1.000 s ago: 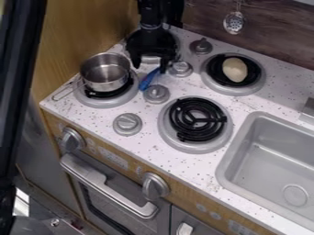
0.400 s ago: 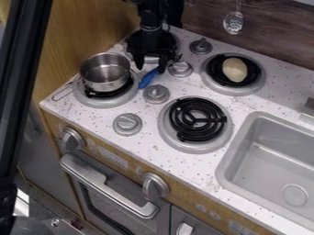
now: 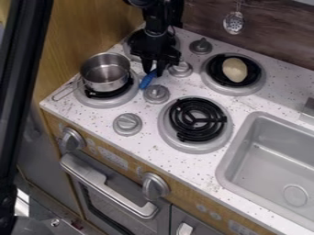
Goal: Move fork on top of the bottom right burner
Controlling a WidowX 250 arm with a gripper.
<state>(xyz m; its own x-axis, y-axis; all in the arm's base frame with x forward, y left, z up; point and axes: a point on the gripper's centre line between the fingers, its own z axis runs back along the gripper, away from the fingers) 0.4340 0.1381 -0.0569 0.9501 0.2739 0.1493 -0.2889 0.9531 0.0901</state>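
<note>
The blue-handled fork (image 3: 146,82) lies on the desk (image 3: 98,120) just right of the pot (image 3: 105,72), with the pincer (image 3: 153,73) partly open around its handle, though I cannot tell whether it grips, and the coiled burner (image 3: 197,120) sits below and right of the pot.
</note>
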